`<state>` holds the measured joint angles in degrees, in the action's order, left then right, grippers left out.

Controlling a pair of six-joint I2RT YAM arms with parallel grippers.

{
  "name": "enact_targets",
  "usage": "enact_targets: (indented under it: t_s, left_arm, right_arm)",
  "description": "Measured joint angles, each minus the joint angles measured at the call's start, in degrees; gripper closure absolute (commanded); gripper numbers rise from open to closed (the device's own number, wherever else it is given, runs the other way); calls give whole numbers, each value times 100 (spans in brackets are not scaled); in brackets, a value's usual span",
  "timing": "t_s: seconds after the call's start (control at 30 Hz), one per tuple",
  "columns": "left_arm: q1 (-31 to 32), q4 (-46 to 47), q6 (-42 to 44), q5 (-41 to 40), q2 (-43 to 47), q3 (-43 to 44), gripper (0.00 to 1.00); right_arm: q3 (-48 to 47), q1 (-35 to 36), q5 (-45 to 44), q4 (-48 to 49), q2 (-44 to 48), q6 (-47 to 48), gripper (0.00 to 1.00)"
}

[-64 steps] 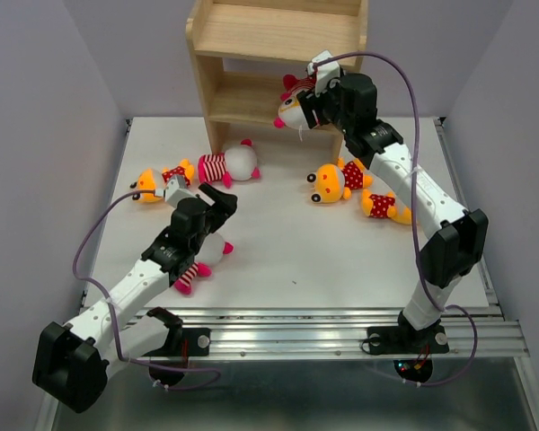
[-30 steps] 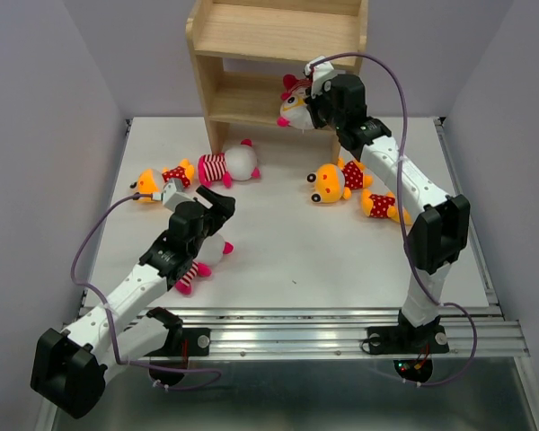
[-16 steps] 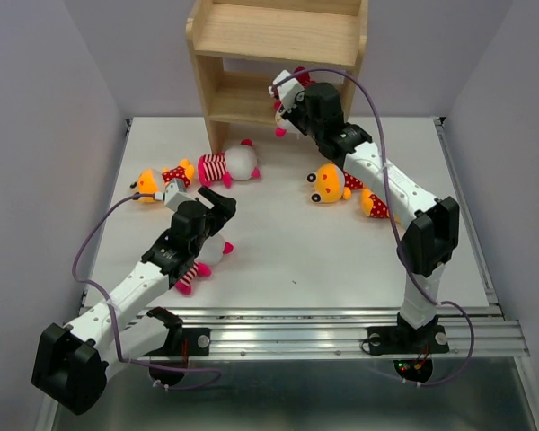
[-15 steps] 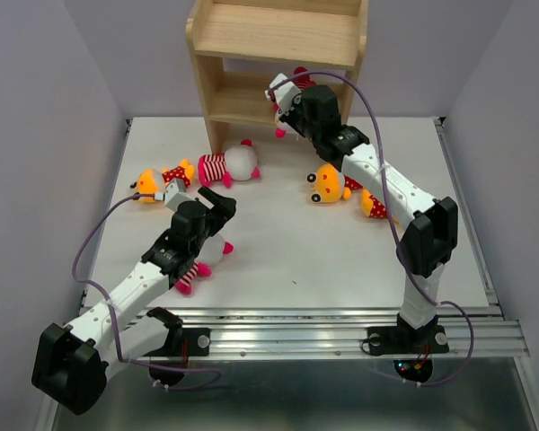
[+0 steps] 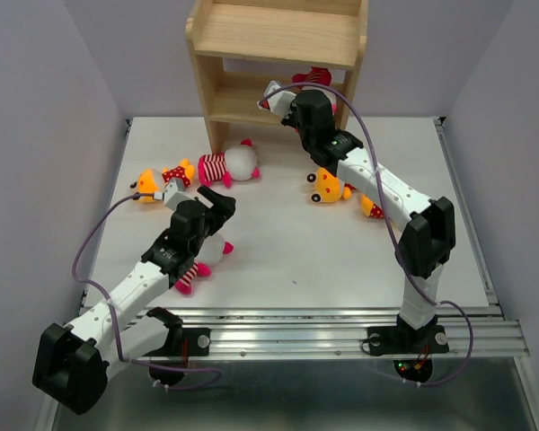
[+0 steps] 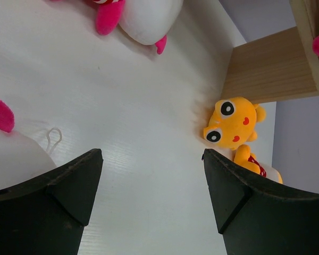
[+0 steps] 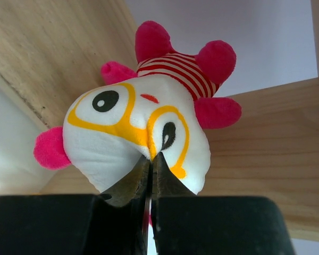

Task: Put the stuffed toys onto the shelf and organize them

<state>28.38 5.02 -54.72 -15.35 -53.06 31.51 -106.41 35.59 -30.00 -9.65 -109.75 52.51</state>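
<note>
**Now the right arm is delivering a striped toy into the shelf**

The right gripper [image 7: 150, 159] is pinching the white-headed toy [image 7: 141, 125] by the plush of its face. Its jaws are drawn almost fully together, with only a fold of fabric between them. The toy's striped body and pink limbs are pointing away from the wrist, into the shelf [image 5: 278, 34] standing at the table's [image 5: 278, 260] 12 o'clock edge. From above, the toy's red body is showing inside the open tier beneath the top board, toward 1 o'clock. Whether it is resting on the board below cannot be told.

The placing step appears to be in hand and close to release. The next move is probably calling for a small descent until the board is taking the weight. Then the jaws need to part and the arm needs to back straight toward 6 o'clock, so the fingers are not dragging the toy out again.

The right arm is stretching long from its base at 5 o'clock, with the forearm running up toward 12 and the wrist reaching into the tier. The left arm is lying low from 7 o'clock. The left gripper [image 6: 151, 196] is hovering with its fingers spread wide and holding nothing, just beside a second white toy [image 5: 214, 252] at 8 o'clock. A striped toy [image 5: 226, 164] and a yellow toy [image 5: 151, 182] are lying near 10 o'clock, and a big-eyed yellow toy [image 5: 328, 185] is lying near 2 o'clock
</note>
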Motion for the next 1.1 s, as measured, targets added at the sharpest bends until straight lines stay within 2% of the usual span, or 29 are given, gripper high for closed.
enact_targets:
  t_s: [0.33,0.6,0.63,0.73,0.83,0.87,0.93,0.97,1.1]
  left_arm:
    - [-31,111,26,59,-136,0,13]
    - [-39,118,26,61,-136,-2,13]
    - [-39,116,26,63,-136,-2,13]
    - [-39,116,26,66,-131,-2,13]
    - [-39,114,26,66,-92,-4,13]
    - [-39,114,24,66,-63,-7,13]
    - [-39,114,24,66,-11,-9,13]
    - [-39,114,24,68,11,-11,13]
    - [-39,114,24,70,44,-11,13]
  right_arm:
    - [0,2,-492,-17,0,328,99]
    - [66,2,-643,-20,0,326,83]
    - [111,2,-645,-15,0,321,77]
    - [225,2,-649,-11,0,306,74]
    - [243,2,-656,-4,0,293,65]
    - [243,7,-651,-4,11,282,57]
    - [243,7,-647,-4,28,238,55]
    - [243,7,-640,-9,33,219,50]
    - [221,11,-601,-22,42,149,41]
